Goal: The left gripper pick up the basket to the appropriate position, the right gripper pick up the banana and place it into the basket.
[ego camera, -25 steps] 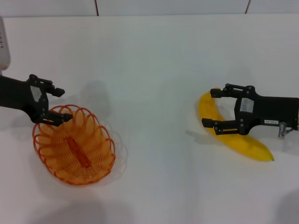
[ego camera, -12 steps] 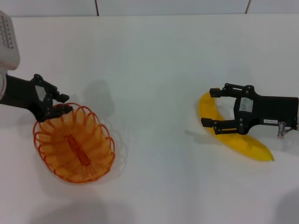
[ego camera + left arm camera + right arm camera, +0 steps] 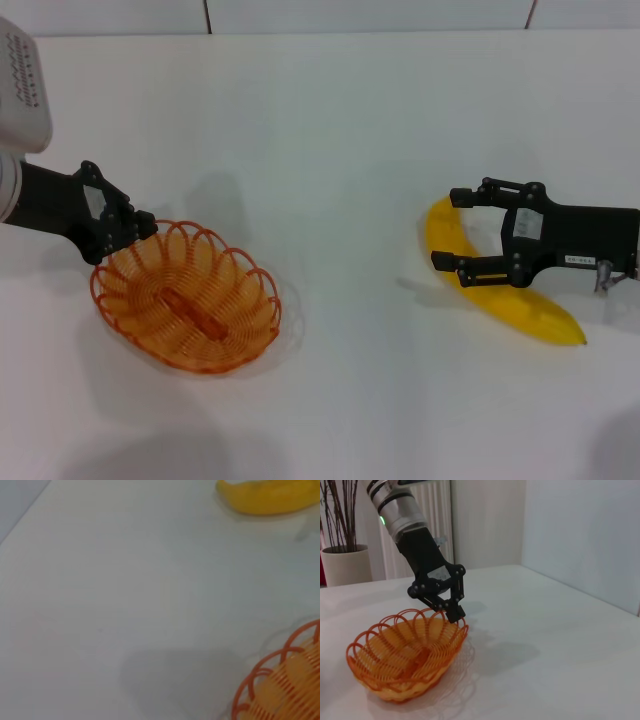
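Note:
The orange wire basket is on the left of the white table. My left gripper is shut on its far left rim. The right wrist view shows the left gripper pinching the basket's rim. The yellow banana lies on the table at the right. My right gripper is open, with one finger on either side of the banana's upper half. The left wrist view shows a part of the basket and the banana farther off.
The white table runs between the basket and the banana. A wall stands beyond the table's edge. A potted plant and a radiator stand behind the left arm.
My left gripper has shut on the basket's rim and nudged the basket a little to the right. The right gripper and the banana have not moved.

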